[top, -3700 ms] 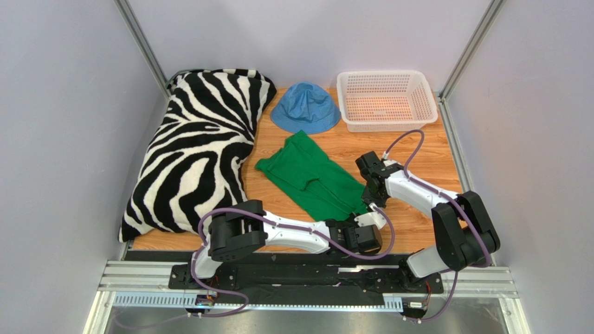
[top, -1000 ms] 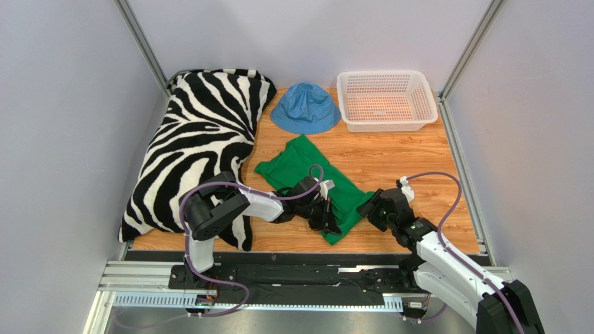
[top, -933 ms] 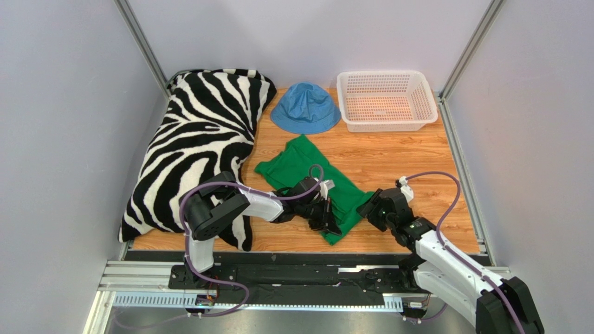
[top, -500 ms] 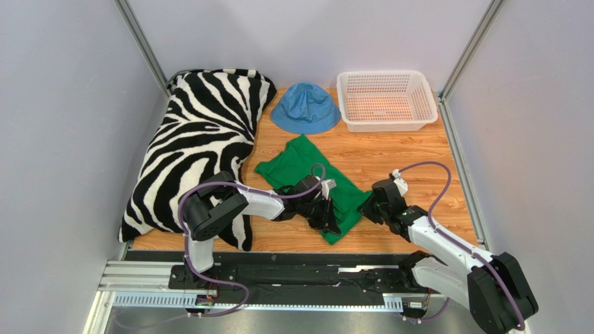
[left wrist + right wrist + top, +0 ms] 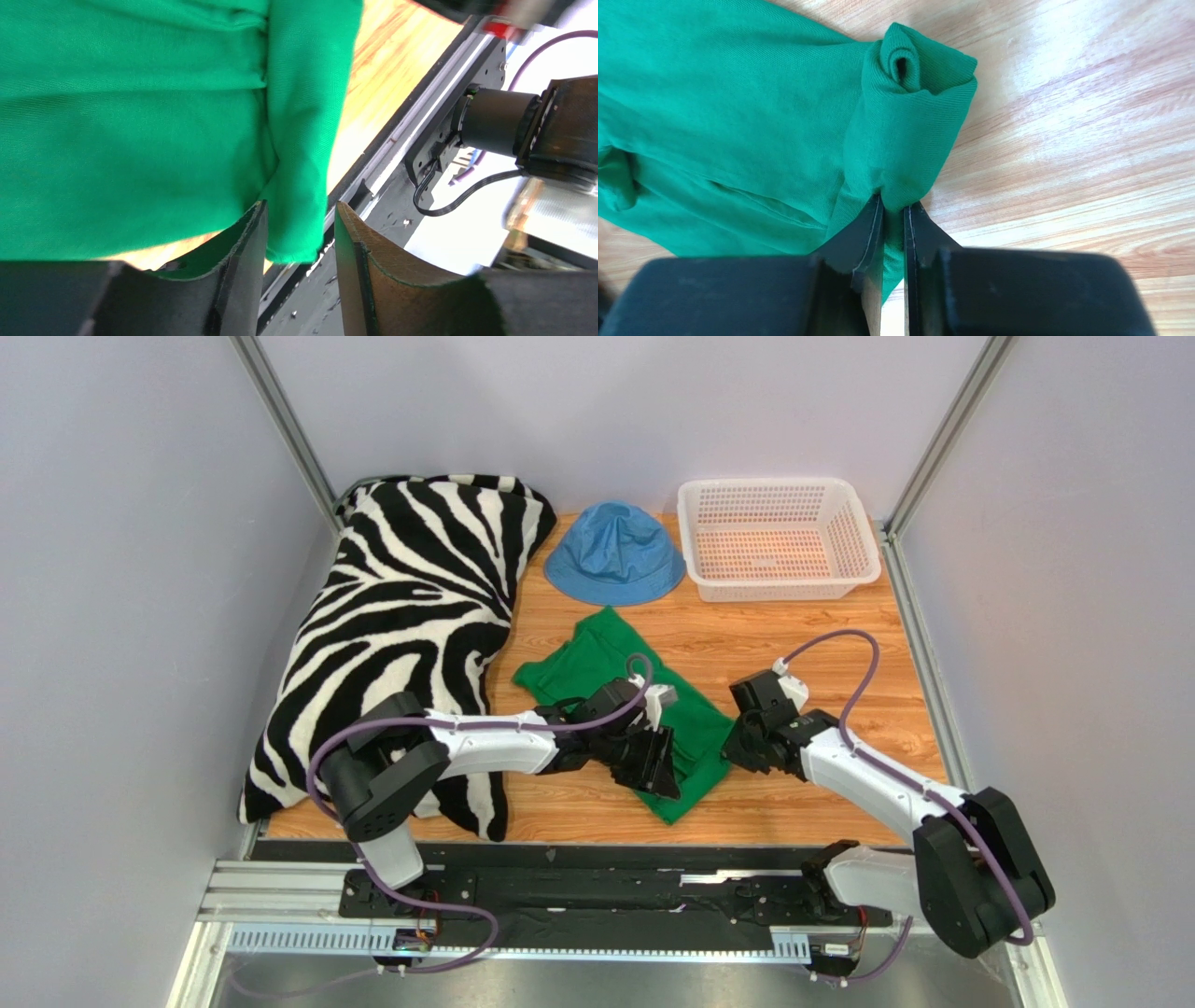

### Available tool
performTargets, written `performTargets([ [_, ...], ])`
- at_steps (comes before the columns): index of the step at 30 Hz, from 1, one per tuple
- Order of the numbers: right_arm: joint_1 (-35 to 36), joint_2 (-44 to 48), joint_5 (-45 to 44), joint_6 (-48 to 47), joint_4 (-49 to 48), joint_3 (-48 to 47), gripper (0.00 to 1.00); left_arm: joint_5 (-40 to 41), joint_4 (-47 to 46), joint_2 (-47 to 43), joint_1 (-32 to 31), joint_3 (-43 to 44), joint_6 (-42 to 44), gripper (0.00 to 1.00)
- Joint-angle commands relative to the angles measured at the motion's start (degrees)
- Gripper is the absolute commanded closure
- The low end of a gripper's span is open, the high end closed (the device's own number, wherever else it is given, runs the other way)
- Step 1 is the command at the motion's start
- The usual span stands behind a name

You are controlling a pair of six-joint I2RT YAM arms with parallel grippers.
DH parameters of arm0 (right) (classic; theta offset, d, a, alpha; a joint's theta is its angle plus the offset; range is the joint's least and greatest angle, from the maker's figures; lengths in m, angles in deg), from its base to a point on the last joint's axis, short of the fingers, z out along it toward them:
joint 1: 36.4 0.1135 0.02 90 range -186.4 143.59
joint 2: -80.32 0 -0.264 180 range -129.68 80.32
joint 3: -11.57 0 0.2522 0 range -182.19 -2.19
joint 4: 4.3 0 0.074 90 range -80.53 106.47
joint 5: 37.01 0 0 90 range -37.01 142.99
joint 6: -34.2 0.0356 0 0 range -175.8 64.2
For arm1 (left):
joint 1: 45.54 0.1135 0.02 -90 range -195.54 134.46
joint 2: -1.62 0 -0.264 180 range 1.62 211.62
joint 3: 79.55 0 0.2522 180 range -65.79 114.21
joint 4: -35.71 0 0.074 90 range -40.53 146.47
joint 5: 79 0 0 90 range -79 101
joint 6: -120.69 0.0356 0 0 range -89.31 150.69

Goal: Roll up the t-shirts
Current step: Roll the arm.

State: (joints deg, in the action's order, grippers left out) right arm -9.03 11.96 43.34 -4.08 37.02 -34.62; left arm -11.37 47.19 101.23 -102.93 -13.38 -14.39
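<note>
Since a second ago my right gripper [image 5: 892, 204] has swung in to the green t-shirt [image 5: 613, 669] lying midway on the table [image 5: 828, 637]. My left gripper [image 5: 300, 208] stands parted around its near hem; the right is pinched tight on the rolled corner.

Green t-shirt [image 5: 601, 667] beside zebra pillow [image 5: 400, 616]

readable text: none | labels, brands, numbers, signs: none legible
</note>
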Motion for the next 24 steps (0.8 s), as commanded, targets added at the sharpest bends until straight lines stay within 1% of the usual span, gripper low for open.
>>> performTargets([
  [1, 0.1, -2.7, -3.3, -3.0, 6.0, -3.0, 0.98, 6.4, 4.1, -5.4, -1.4, 3.0, 6.8, 0.51],
  [3, 0.2, -4.0, -3.3, -3.5, 6.7, -4.1, 0.98, 8.7, 6.1, -7.0, -2.5, 3.8, 9.9, 0.51],
  [4, 0.2, -4.4, -3.2, -3.7, 7.2, -4.6, 0.98, 12.4, 6.9, -7.3, -4.3, 4.8, 11.1, 0.5],
  [6, 0.3, -5.8, -3.0, -3.9, 8.1, -5.7, 0.99, 16.5, 9.1, -8.0, -6.6, 6.0, 14.8, 0.5],
  [7, 0.3, -6.3, -2.8, -4.1, 8.4, -6.2, 0.99, 21.2, 10.7, -8.0, -8.6, 7.6, 16.9, 0.49],
  [8, 0.4, -6.8, -2.9, -4.1, 8.8, -6.6, 1.0, 22.5, 11.3, -7.5, -9.8, 8.3, 17.9, 0.49],
  [10, 0.7, -8.5, -3.1, -4.4, 10.0, -8.0, 1.0, 30.1, 13.1, -6.6, -12.7, 10.5, 19.8, 0.45],
  [12, 0.7, -9.4, -3.0, -4.4, 10.9, -8.9, 1.0, 35.1, 14.3, -5.0, -14.9, 12.3, 22.9, 0.43],
  [15, 0.9, -11.1, -2.7, -4.6, 11.6, -10.2, 1.0, 45.1, 16.4, -1.7, -18.9, 16.8, 26.6, 0.43],
  [17, 1.0, -12.1, -2.5, -4.9, 12.2, -11.2, 1.0, 47.7, 17.8, 0.8, -20.8, 18.4, 28.7, 0.43],
  [18, 0.9, -12.3, -2.5, -4.9, 12.7, -11.5, 1.0, 50.6, 18.0, 1.6, -21.5, 19.4, 29.3, 0.43],
  [19, 0.9, -12.9, -2.5, -4.9, 13.0, -12.1, 1.0, 52.0, 17.8, 2.3, -22.2, 19.8, 30.6, 0.42],
  [24, 1.1, -14.4, -2.0, -5.1, 14.1, -13.5, 1.0, 59.6, 19.9, 8.8, -25.1, 24.3, 32.5, 0.42],
])
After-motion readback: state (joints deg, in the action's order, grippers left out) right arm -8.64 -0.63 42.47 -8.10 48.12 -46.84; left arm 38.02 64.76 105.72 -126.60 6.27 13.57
